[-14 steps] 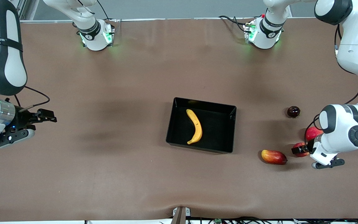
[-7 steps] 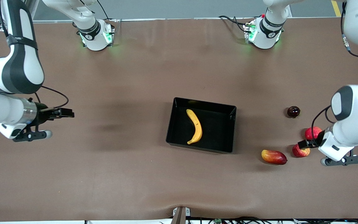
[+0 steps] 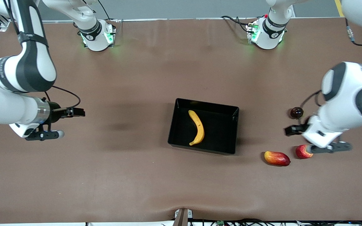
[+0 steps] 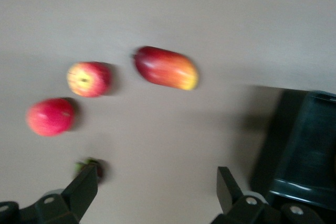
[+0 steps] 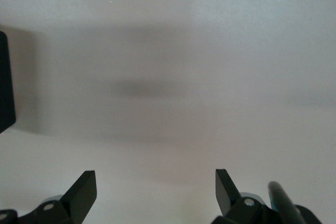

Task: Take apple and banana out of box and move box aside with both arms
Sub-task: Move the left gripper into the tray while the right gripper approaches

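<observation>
Mid-worktop sat the box (image 3: 203, 126), banana (image 3: 196, 127) lying inside; apple (image 3: 303, 151) already out, near the left arm's end. Step in hand, likely: fetching the banana. Left end effector (image 3: 291, 130) hovered wide open, empty, beside the apple; right end effector (image 3: 77, 112) likewise open, empty, over bare worktop (image 3: 130, 175).

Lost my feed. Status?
Left gripper and right gripper open, empty. Banana in box; apple on table. Nothing in the way.
</observation>
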Robot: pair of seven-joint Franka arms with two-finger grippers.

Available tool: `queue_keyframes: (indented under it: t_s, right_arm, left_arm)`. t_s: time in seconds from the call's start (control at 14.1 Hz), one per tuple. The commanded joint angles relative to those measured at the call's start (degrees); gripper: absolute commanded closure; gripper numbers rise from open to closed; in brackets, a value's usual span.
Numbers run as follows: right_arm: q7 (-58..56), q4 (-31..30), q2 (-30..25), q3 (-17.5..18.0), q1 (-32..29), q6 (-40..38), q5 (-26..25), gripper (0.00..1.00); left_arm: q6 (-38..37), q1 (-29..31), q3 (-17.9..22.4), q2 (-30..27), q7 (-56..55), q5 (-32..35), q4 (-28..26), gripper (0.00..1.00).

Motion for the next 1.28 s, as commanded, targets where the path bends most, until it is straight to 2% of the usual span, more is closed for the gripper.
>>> queue_keyframes:
  t_s: [0.0,0.21,0.36,0.5,0.71,1.21]
  right_arm:
    - [0.9,0.0,1.3,-0.3,1.0,1.3,0.4,0.0]
    - [1.1,-1.4,1.6,-0.3,2.0,1.5,1.0,0.0]
    - [1.1,-3.9,1.4,-0.3,2.3,2.8,4.7,0.0]
    - [1.1,-4.2,1.4,-0.3,2.4,3.0,6.2,0.0]
    - [1.1,-5.6,1.3,-0.3,2.3,3.6,9.6,0.0]
    - [1.1,-12.4,0.0,-0.3,4.3,10.1,11.3,0.0]
  left_arm:
    - [0.2,-4.4,-3.2,0.6,-6.1,1.3,-0.6,0.0]
    - [7.5,-10.7,-3.1,4.8,-8.0,1.4,-0.5,0.0]
    - [12.3,-13.2,-3.1,8.2,-8.0,2.7,-0.5,0.0]
    - [14.4,-17.0,-3.0,11.8,-8.9,4.0,-0.2,0.0]
    - [18.3,-23.5,1.6,15.1,-13.5,6.7,0.3,0.0]
    - [24.1,-26.4,2.4,19.5,-20.6,7.0,0.3,0.0]
